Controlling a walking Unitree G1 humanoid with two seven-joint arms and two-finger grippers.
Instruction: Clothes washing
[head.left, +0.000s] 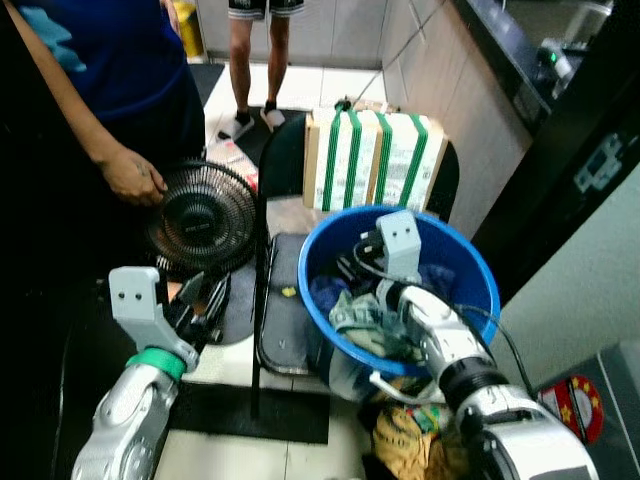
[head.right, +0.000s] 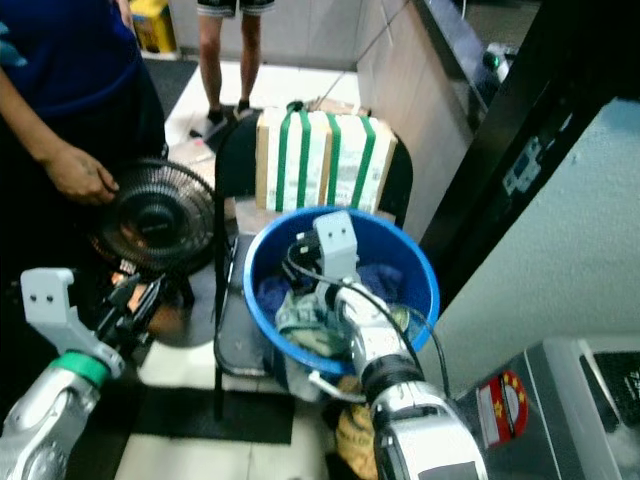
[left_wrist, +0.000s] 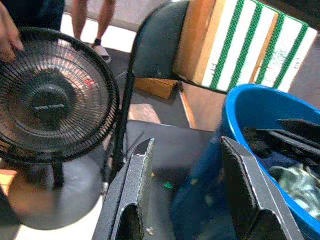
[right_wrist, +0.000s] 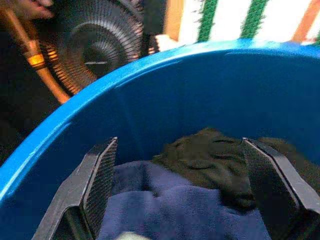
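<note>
At the frame's middle, the right gripper (right_wrist: 180, 192) is reaching open-fingered into the round blue plastic tub (head.left: 470, 262) over dark clothes (right_wrist: 215, 160); the left gripper (left_wrist: 192, 195) is waiting open at lower left

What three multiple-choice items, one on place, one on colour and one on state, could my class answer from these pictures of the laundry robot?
1. Where is the right gripper?
A. Inside the tub, over the clothes
B. On the fan
C. On the floor

2. What colour is the tub that holds the clothes?
A. Red
B. Blue
C. White

3. How do the jaws of the left gripper stand?
A. Shut on a shirt
B. Shut on the chair
C. Open, holding nothing

Answers:
1. A, since the right wrist view shows the jaws spread above a navy cloth and a dark cloth within the tub wall.
2. B, since the rim and wall are blue in every view.
3. C, since the left wrist view shows a gap between the jaws, with the chair seat behind.
</note>
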